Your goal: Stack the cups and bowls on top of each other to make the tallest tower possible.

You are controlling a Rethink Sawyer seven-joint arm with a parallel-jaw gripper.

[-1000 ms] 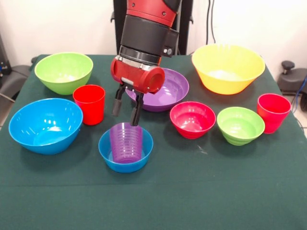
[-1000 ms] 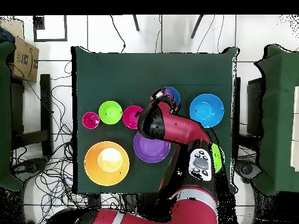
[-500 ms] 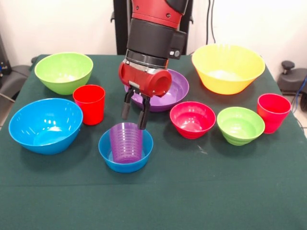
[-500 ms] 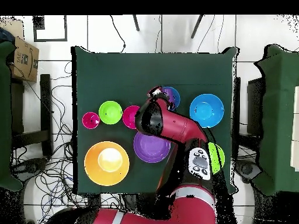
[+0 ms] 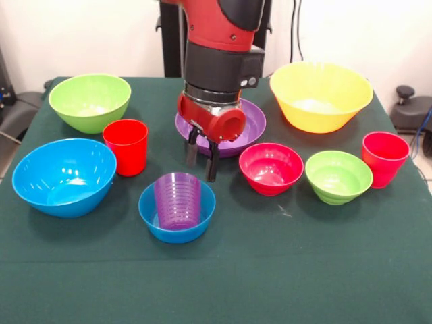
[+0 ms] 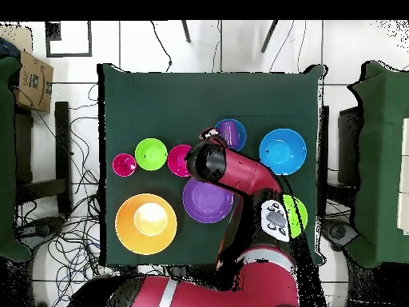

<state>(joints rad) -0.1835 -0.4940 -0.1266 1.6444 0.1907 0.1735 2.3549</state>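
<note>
A translucent purple cup [image 5: 178,200] lies tilted inside the small blue bowl [image 5: 177,217] near the table's front; the pair shows from above too [image 6: 230,133]. My gripper [image 5: 201,167] hangs open and empty just behind and right of that cup, apart from it, in front of the purple bowl [image 5: 246,125]. One red cup [image 5: 125,146] stands at the left, between the large blue bowl [image 5: 64,175] and the lime green bowl [image 5: 90,101]. Another red cup [image 5: 385,158] stands at the far right. A small red-pink bowl [image 5: 271,169], a small lime green bowl [image 5: 338,177] and the big yellow bowl [image 5: 320,96] sit on the right.
The dark green table [image 5: 283,270] has bare cloth along its front edge. From above, the arm [image 6: 240,172] covers part of the purple bowl [image 6: 206,201] and part of the lime green bowl [image 6: 296,214]. Cables, chairs and a cardboard box [image 6: 30,78] surround the table.
In the front view the gripper has shifted to the right, off the purple cup's rim and toward the red-pink bowl, staying open. Cups and bowls have not moved.
</note>
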